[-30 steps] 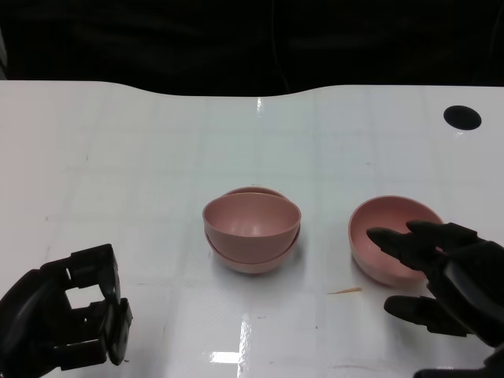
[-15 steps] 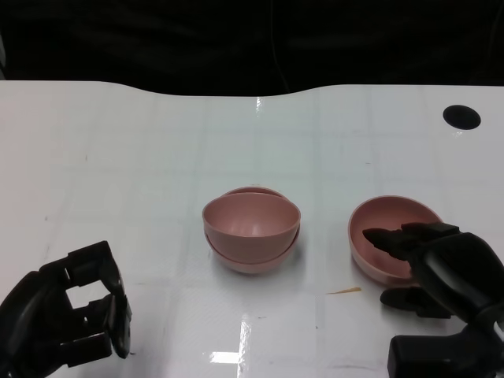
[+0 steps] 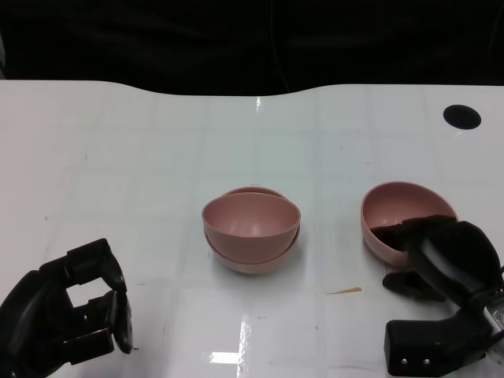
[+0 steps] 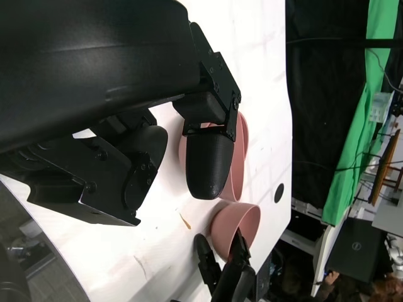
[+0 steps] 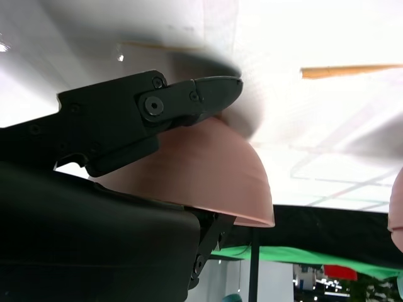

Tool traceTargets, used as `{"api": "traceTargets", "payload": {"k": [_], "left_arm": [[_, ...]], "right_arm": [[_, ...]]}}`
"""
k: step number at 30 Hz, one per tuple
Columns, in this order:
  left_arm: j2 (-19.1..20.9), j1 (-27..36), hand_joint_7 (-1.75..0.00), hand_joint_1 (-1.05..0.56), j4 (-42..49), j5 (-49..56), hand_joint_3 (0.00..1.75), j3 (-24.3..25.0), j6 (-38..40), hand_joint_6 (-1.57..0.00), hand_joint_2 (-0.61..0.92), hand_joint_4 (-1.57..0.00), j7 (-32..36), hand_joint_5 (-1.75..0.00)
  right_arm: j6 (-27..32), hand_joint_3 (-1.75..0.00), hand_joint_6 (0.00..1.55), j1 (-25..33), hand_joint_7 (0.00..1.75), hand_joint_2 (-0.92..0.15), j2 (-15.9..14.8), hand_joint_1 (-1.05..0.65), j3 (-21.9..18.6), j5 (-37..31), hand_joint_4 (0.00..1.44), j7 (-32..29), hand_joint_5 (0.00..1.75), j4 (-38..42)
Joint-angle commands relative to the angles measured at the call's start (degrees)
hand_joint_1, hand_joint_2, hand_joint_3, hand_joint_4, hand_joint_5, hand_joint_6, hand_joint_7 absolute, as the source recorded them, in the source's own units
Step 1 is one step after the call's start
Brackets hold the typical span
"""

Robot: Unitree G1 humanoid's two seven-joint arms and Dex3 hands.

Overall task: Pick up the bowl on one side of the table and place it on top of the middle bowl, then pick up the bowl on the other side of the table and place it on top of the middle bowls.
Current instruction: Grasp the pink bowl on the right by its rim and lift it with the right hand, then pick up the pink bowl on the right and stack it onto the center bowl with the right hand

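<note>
Two pink bowls sit nested as one stack (image 3: 252, 228) at the middle of the white table (image 3: 142, 157); the left wrist view shows the stack (image 4: 240, 157) too. To its right, a third pink bowl (image 3: 398, 209) is tilted, its near rim inside my closing right hand (image 3: 441, 256), fingers inside and thumb under the wall. The right wrist view shows that bowl (image 5: 208, 170) close up against a black finger (image 5: 157, 110). My left hand (image 3: 67, 319) rests at the near left with its fingers closed and nothing in them.
A small wooden sliver (image 3: 344, 291) lies on the table between the stack and the right hand. A black round hole (image 3: 461, 116) marks the far right corner. The table's far edge curves against a dark background.
My right hand is closing on the right bowl's near rim, and the bowl has tipped and shifted a little right and away. The left hand has barely moved.
</note>
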Motion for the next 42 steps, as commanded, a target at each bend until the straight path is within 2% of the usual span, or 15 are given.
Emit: {"api": "traceTargets", "payload": {"k": [1,3,4,5,6,8,14,19,23,29,30,31,33,36,42], "left_arm": [[-0.13,0.52,-1.75,0.28,-1.08,0.33,1.33,0.35,0.66,-0.69,0.86,-0.9,0.66,-1.75],[-0.48,0.54,-1.75,0.29,-0.96,0.0,1.34,0.43,0.53,-0.69,0.86,-0.9,0.36,-1.75],[-0.61,0.5,-1.75,0.29,-0.84,-0.03,1.34,0.44,0.41,-0.69,0.86,-0.91,0.19,-1.75],[-0.7,0.46,-1.75,0.29,-0.89,0.03,1.34,0.42,0.58,-0.69,0.85,-0.91,0.31,-1.75],[-0.8,0.4,-1.75,0.29,-1.0,0.19,1.35,0.35,0.84,-0.69,0.85,-0.91,0.59,-1.75],[-0.97,0.29,-1.75,0.28,-1.06,0.47,1.35,0.28,1.21,-0.69,0.84,-0.91,0.94,-1.75],[-1.12,0.1,-1.75,0.28,-0.84,2.11,1.33,-0.12,0.84,-0.67,0.83,-0.88,1.2,-1.75],[-1.45,0.15,-1.75,0.27,-1.25,3.12,1.33,-0.18,0.89,-0.67,0.82,-0.87,1.46,-1.75],[-1.56,0.18,-1.75,0.28,-1.27,3.54,1.34,-0.14,0.56,-0.67,0.82,-0.86,1.11,-1.75],[-1.64,0.01,-1.75,0.28,-1.54,3.66,1.33,0.0,1.67,-0.67,0.83,-0.85,1.69,-1.75],[-1.55,-0.05,-1.75,0.28,-1.24,3.78,1.33,-0.05,1.25,-0.67,0.83,-0.85,1.37,-1.75],[-1.43,-0.1,-1.75,0.28,-1.03,3.98,1.33,-0.12,0.91,-0.67,0.83,-0.85,1.13,-1.75],[-1.32,-0.16,-1.75,0.29,-0.86,4.42,1.34,-0.25,0.49,-0.66,0.82,-0.84,0.96,-1.75],[-1.53,-0.31,-1.75,0.3,-0.79,4.43,1.34,-0.09,0.74,-0.66,0.83,-0.84,0.9,-1.75],[-1.89,-0.04,-1.75,0.32,0.04,4.61,1.33,-0.16,-0.95,-0.68,0.83,-0.86,0.07,-1.75]], "right_arm": [[-2.48,-0.14,1.03,-1.7,0.07,-0.92,0.23,-0.28,1.83,1.09,0.99,-3.12,0.48,4.23],[-5.01,-0.14,1.21,-2.17,0.13,-0.92,0.12,-0.22,2.76,1.4,0.82,-6.58,1.29,5.56],[-5.96,-0.2,0.93,-2.35,0.89,-0.92,0.02,-0.19,3.1,1.67,0.77,-7.5,1.56,6.0],[-6.7,-0.24,0.71,-2.49,1.39,-0.92,-0.2,-0.19,3.32,1.99,0.75,-7.76,1.67,6.1],[-7.34,-0.26,0.63,-2.65,1.56,-0.92,-0.53,-0.2,3.5,2.25,0.74,-7.89,1.71,5.9],[-8.59,-0.29,0.57,-2.98,1.7,-0.92,-1.31,-0.21,3.67,2.9,0.73,-7.62,1.74,5.24],[-12.85,-0.36,0.53,-4.26,1.75,-0.91,-4.56,-0.21,3.16,4.97,0.74,-3.59,1.75,0.21],[-17.95,-0.34,0.52,-6.29,1.75,-0.88,-8.77,-0.17,1.34,8.48,0.75,6.15,1.75,-9.64],[-18.96,-0.3,0.53,-8.0,1.75,-0.92,-9.68,-0.22,-0.3,11.16,0.77,12.73,1.75,-15.69],[-19.16,-0.4,0.59,-10.29,1.75,-0.92,-8.39,-0.25,-2.04,14.7,0.83,21.28,1.75,-21.5],[-19.38,-0.46,0.62,-11.33,1.75,-0.88,-7.7,-0.24,-1.91,15.03,0.86,22.46,1.75,-22.25],[-19.59,-0.61,0.63,-12.25,1.75,-0.78,-6.98,-0.24,-1.76,15.29,0.88,23.5,1.75,-22.88],[-19.49,-0.71,0.64,-13.2,1.75,-0.7,-5.98,-0.23,-1.65,15.38,0.89,25.13,1.75,-23.86],[-18.5,-0.71,0.63,-14.48,1.75,-0.66,-3.91,-0.25,-1.08,15.64,0.88,28.76,1.75,-25.63],[-17.65,-0.68,0.65,-14.82,1.75,-0.69,0.1,-0.26,0.3,14.64,0.88,32.16,1.75,-26.45]]}}
